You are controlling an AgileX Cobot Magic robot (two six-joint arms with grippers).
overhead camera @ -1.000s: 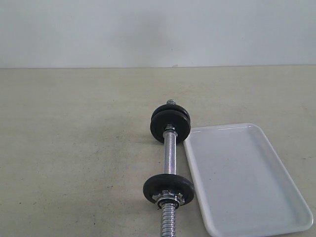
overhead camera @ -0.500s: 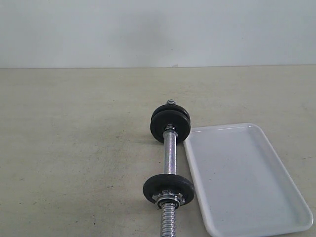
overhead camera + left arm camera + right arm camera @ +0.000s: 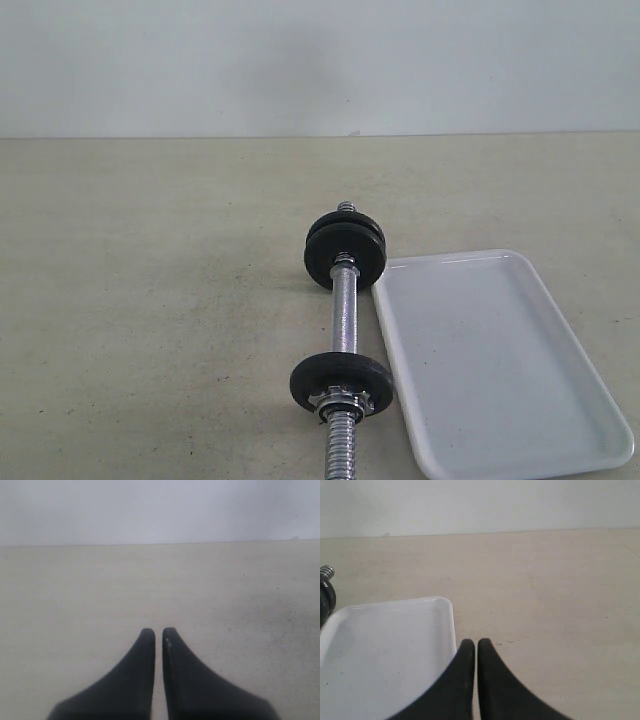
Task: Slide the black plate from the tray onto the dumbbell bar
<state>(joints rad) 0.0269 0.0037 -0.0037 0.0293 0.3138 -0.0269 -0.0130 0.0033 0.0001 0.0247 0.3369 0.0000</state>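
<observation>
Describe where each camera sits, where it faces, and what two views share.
Exterior: raised, looking along the dumbbell bar and tray toward the wall; no robot parts show.
Left wrist: behind the shut left hand, facing tabletop and wall.
Right wrist: behind the shut right hand, facing the tray's corner.
Shared: exterior and right wrist both show the tray.

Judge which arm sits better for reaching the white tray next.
Probably right: the right gripper, shut, hangs close beside the rim of the tray; the left gripper, also shut, faces only table.
</observation>
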